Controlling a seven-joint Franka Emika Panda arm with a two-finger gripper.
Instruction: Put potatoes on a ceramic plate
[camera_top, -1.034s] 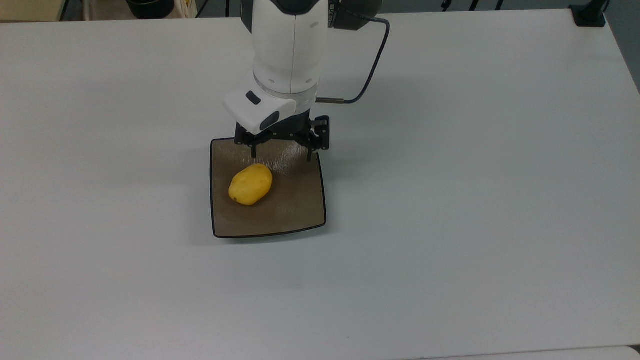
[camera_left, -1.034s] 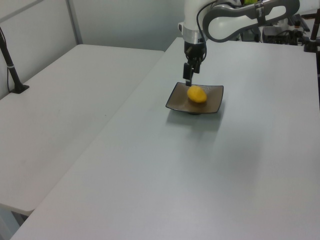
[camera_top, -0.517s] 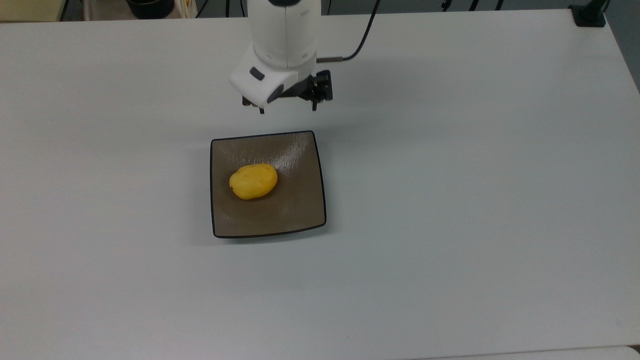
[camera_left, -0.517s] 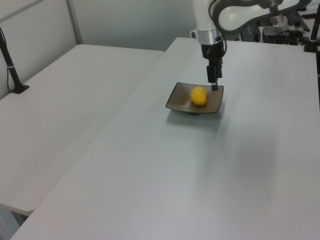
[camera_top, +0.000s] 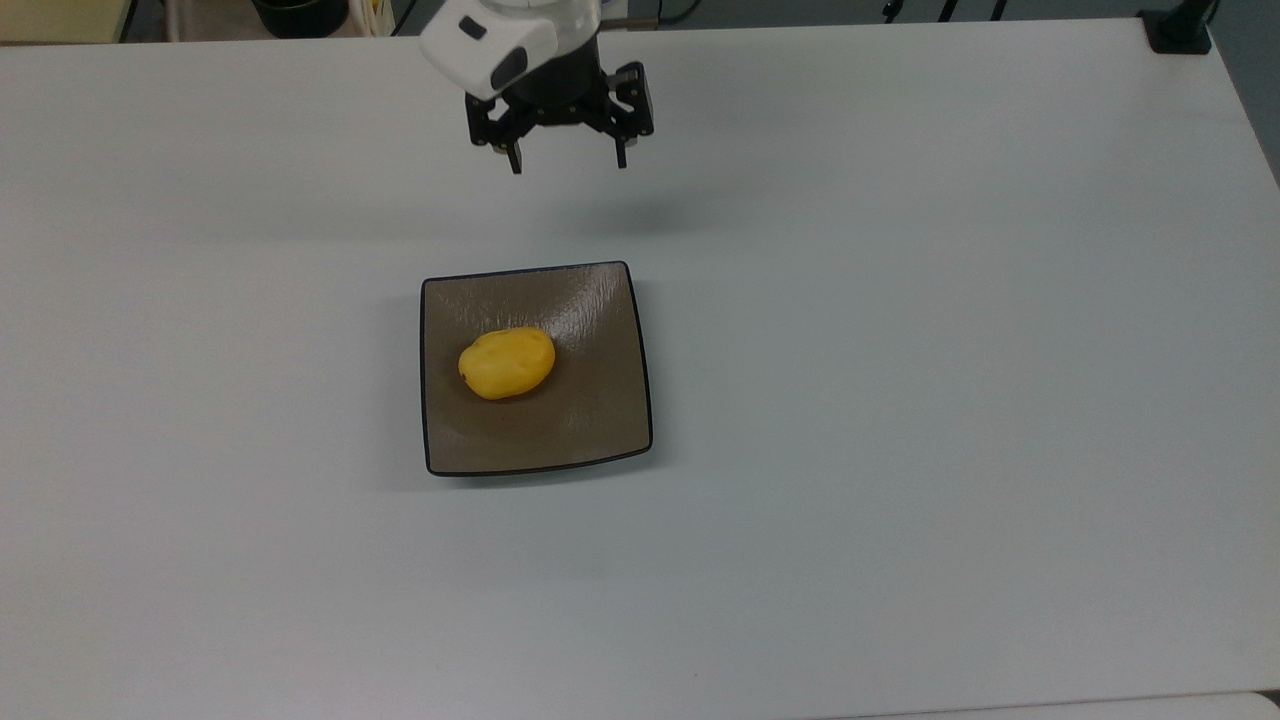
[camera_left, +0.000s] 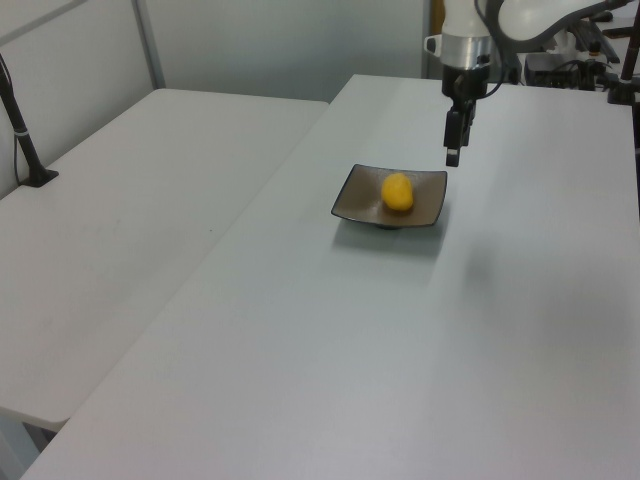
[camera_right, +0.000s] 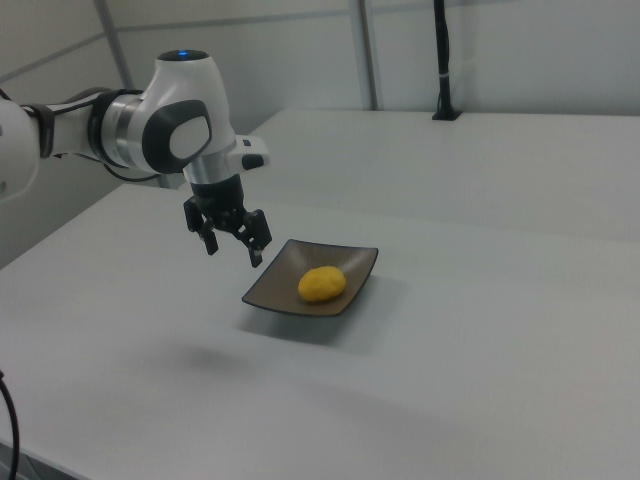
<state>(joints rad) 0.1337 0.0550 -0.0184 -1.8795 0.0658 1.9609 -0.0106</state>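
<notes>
A small yellow potato (camera_top: 506, 362) lies on the square brown ceramic plate (camera_top: 590, 420), a little toward the top view's left of its centre. The same potato (camera_left: 397, 191) rests on the plate (camera_left: 360, 195) in the left view, and the potato (camera_right: 322, 283) sits on the plate (camera_right: 270, 290) in the right view. My gripper (camera_top: 566, 160) hangs open and empty above the table, beyond the plate's far edge in the top view. In the right view the gripper (camera_right: 232, 248) floats off the plate's left corner; the left view has the gripper (camera_left: 452, 152) above the plate's right corner.
The plate stands near the middle of a wide white table (camera_top: 900, 400). A second white table (camera_left: 120, 230) adjoins it on the left view's left. A black post (camera_top: 1180, 30) is clamped at the top view's far right corner.
The gripper has risen and drawn back from over the plate toward the table's far side, staying open. The potato rolled slightly on the plate and then lay still.
</notes>
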